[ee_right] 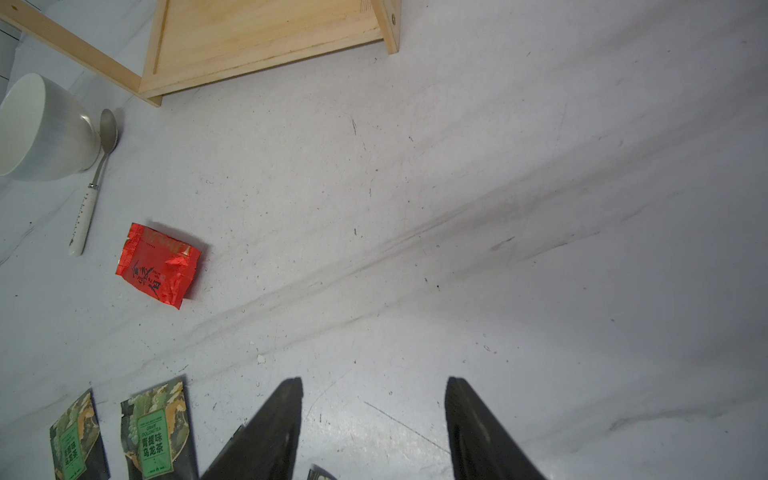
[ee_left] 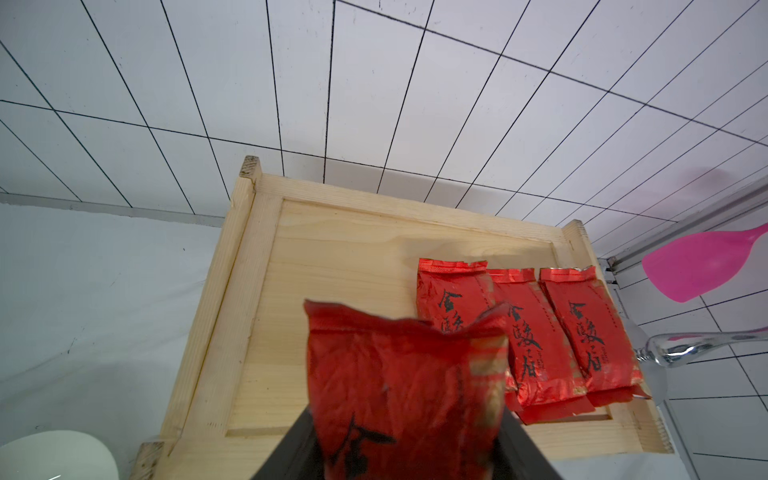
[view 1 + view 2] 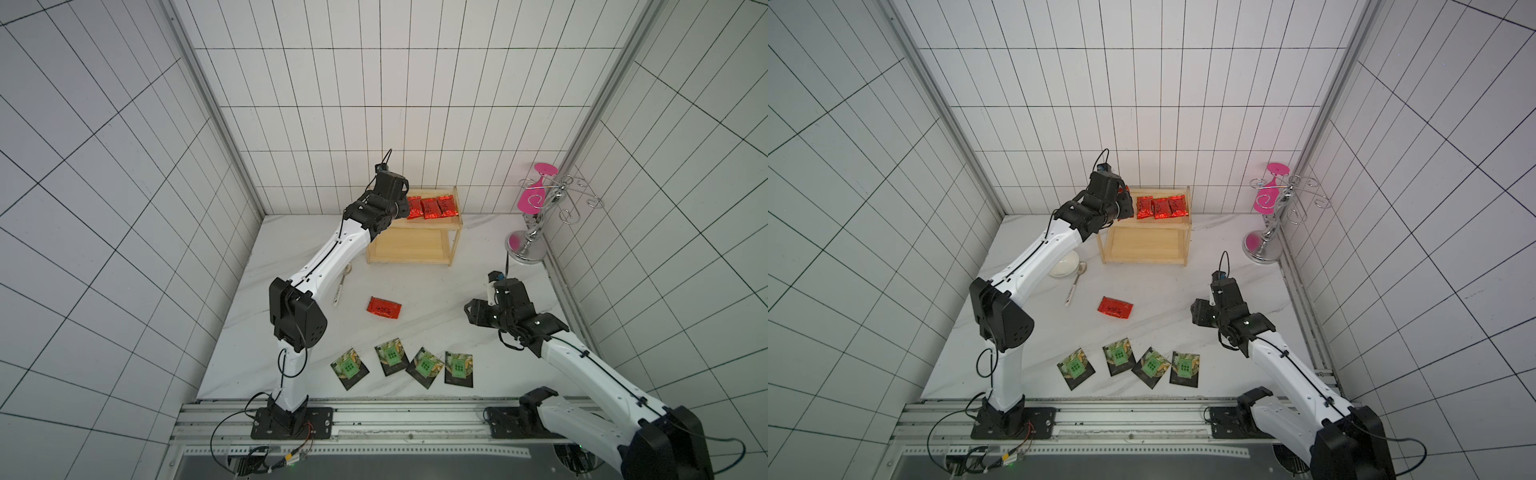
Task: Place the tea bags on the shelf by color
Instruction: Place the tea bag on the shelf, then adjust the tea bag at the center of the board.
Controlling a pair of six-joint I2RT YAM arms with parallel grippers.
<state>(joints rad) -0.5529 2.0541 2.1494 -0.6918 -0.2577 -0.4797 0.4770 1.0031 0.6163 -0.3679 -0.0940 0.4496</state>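
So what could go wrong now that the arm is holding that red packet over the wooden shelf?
The held red packet is pinched by one end between the left fingers, so the slick foil might slip or land crooked. It hangs close to three red packets already on the top tray of the shelf; lowering it could nudge or overlap them. The left arm sits near the shelf's rim and may bump it.

The shelf (image 3: 409, 261) is a small rack of light wood with two trays. Three shiny red packets (image 3: 431, 207) lie side by side at one end of its top tray. A fourth red packet (image 2: 399, 374) is up in the air over that tray. A fifth red packet (image 3: 384, 308) lies flat on the table (image 3: 436, 291). Four dark sachets (image 3: 391, 356) with green labels lie in a row near the front edge.
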